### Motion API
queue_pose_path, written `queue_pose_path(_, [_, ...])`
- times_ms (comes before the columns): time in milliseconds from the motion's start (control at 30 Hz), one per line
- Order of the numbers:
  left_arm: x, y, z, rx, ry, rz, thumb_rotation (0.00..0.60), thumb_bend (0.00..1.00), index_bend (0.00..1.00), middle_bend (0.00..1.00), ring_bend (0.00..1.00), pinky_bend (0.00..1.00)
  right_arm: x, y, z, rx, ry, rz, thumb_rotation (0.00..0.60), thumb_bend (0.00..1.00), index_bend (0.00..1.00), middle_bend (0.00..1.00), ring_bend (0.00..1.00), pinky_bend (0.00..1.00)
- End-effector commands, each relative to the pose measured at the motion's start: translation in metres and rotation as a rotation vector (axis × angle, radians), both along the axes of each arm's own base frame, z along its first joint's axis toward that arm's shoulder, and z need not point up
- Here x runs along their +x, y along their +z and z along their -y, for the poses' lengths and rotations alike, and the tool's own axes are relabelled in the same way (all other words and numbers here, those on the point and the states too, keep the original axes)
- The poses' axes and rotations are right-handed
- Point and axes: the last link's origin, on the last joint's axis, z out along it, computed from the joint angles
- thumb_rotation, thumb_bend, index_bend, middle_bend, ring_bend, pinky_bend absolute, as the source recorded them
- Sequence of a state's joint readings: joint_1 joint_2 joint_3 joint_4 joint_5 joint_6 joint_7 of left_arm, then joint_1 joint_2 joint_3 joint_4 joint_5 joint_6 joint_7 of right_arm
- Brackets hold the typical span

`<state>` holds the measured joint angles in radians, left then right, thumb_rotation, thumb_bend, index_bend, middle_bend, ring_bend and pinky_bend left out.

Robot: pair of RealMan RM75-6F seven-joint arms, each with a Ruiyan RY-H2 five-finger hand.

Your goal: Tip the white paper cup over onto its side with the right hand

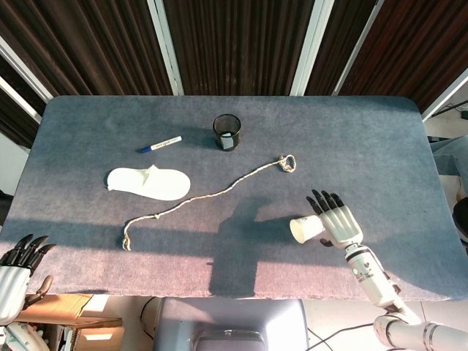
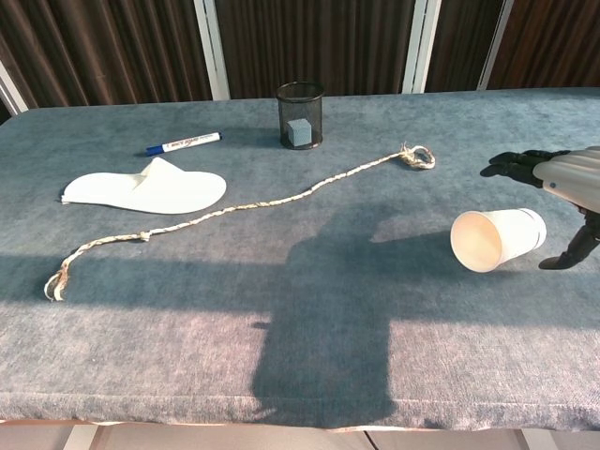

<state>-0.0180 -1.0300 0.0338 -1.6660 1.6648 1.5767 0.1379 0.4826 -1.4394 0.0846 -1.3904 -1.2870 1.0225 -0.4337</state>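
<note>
I see the white paper cup lying on its side on the grey-blue counter, mouth away from my right hand, just beside it, fingers spread and empty; my left hand hangs off the counter's near corner, fingers apart, grasp unclear.
</note>
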Motion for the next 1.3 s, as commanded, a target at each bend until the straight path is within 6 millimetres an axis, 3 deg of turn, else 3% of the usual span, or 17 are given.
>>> queue_pose_path(33, [0.000,0.000,0.000,0.000,0.001,0.000,0.600,0.34,0.25,0.16,0.10,0.29,-0.010,0.000,0.008,0.018,-0.036,0.005,0.600,0.24,0.17,0.20,0.14,0.31])
queue_pose_path(167, [0.000,0.000,0.000,0.001,0.003,0.000,0.600,0.34,0.25,0.16,0.10,0.29,-0.016,-0.004,0.015,0.034,-0.053,0.025,0.600,0.25,0.24,0.26,0.19,0.35])
queue_pose_path(367, [0.000,0.000,0.000,0.000,0.002,-0.001,0.600,0.34,0.25,0.16,0.10,0.29,-0.019,-0.008,0.018,0.041,-0.036,0.030,0.600,0.40,0.34,0.31,0.26,0.41])
queue_pose_path(767, [-0.001,-0.001,-0.002,-0.006,0.010,-0.003,0.600,0.34,0.26,0.16,0.10,0.29,-0.012,-0.012,0.019,0.053,0.037,0.075,0.600,0.48,0.40,0.32,0.30,0.45])
queue_pose_path(1067, [-0.001,-0.001,-0.001,-0.002,0.006,-0.002,0.600,0.34,0.26,0.16,0.10,0.29,-0.013,-0.011,0.017,-0.015,0.086,0.045,0.600,0.69,0.65,0.51,0.49,0.60])
queue_pose_path(1300, [-0.001,0.001,-0.001,0.003,0.008,0.001,0.600,0.34,0.26,0.16,0.10,0.29,0.004,-0.002,0.010,-0.196,0.328,-0.174,0.600,0.72,0.73,0.53,0.51,0.62])
